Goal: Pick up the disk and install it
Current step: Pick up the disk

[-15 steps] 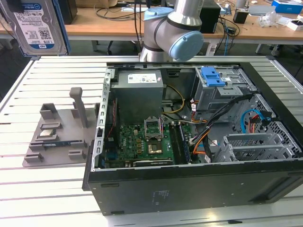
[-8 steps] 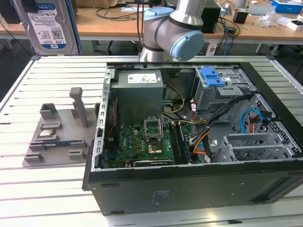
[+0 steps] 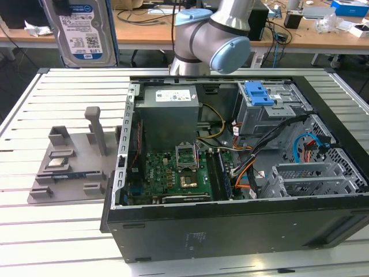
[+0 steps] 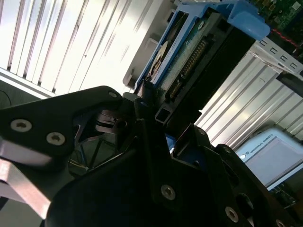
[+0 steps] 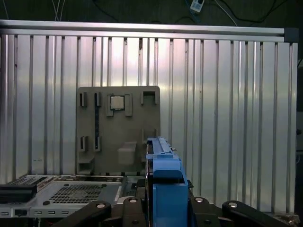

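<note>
Disk (image 3: 81, 30) is clamped edge-on between the closed jaws of the gripper (image 5: 163, 204), long axis running straight out from them, held high off one side of the computer case (image 3: 230, 222).

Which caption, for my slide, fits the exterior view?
Disk aloft over the table, gray fixture and open computer case below.
</note>
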